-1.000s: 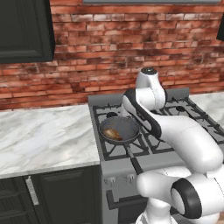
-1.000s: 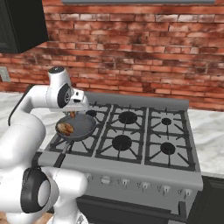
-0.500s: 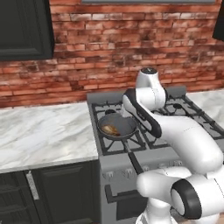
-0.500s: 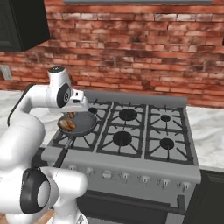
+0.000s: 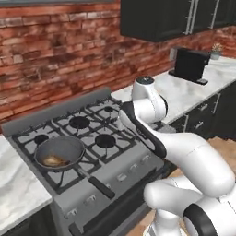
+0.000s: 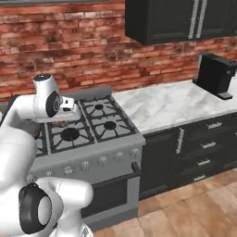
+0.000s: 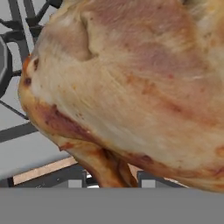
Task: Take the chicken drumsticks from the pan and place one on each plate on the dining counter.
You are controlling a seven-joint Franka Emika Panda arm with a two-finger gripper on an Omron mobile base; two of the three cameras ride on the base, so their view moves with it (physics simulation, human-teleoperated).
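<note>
A golden-brown chicken drumstick (image 7: 131, 87) sits right in front of the hand camera, and my gripper (image 7: 111, 181) is shut on it, its dark fingertips (image 7: 75, 183) flanking the bone end. From the right base view the gripper (image 6: 60, 120) hangs over the stove's left burners with the drumstick (image 6: 59, 123) under the white hand. The round dark pan (image 5: 60, 150) rests on the front left burner, handle toward the stove front, and a second drumstick (image 5: 53, 161) lies in it. The plates and the dining counter are out of view.
Black grates cover the stove (image 5: 99, 133). A marble worktop (image 6: 171, 104) over dark drawers runs to its right, with a black coffee machine (image 6: 215, 74) at the far end. Dark wall cabinets (image 6: 176, 18) hang on the brick wall. Tiled floor (image 6: 194, 208) lies open below.
The whole picture has shifted: the base has turned right, so the stove now lies to the left. The gripper, earlier low over the pan, now holds a drumstick away from it.
</note>
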